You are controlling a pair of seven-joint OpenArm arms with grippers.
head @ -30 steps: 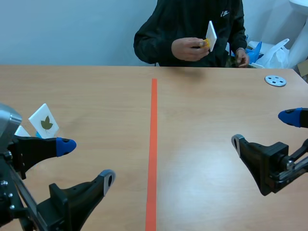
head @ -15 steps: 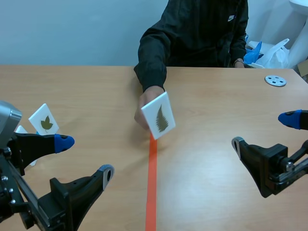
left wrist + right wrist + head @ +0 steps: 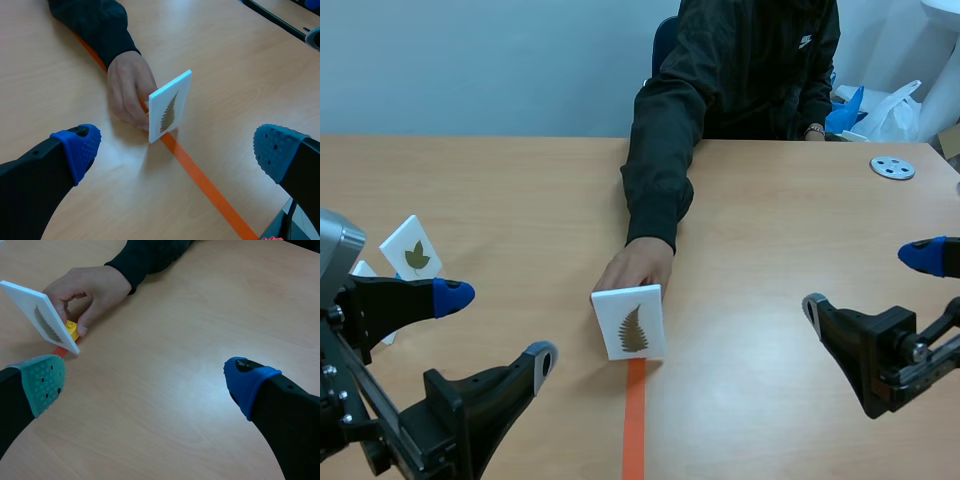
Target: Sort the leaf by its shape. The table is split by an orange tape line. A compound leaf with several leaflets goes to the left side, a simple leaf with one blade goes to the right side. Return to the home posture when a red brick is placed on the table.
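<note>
Desk (image 3: 770,220) seen from between the arms: a person seated across it has reached an arm down the middle, and the person's hand (image 3: 635,268) grips the top edge of a white fern card (image 3: 629,322). The card stands tilted, right on the orange tape line (image 3: 634,430), and its print shows a frond of many small leaflets. The left claw (image 3: 498,328) hangs low on the left side, released, fingers spread and holding nothing. The right claw (image 3: 867,280) hangs low on the right side, well apart from the card, likewise spread and holding nothing. A second card (image 3: 412,250) with a single lobed leaf stands on the left half, just beyond the left claw's upper finger. A grey disc (image 3: 892,167) lies at the far right.

From the left wrist, the fern card (image 3: 170,106) is ahead of the left claw (image 3: 177,149), between the lines of its two spread fingers but beyond their tips. The person's hand (image 3: 127,87) holds the card from behind, over the tape line (image 3: 200,177).

From the right wrist, the right claw (image 3: 144,380) is wide open over bare wood. The fern card (image 3: 42,320) leans just beyond its grey-green pad, the person's hand (image 3: 87,290) is behind the card, and a small yellow block (image 3: 72,331) sits at the card's back, touching the fingers.
</note>
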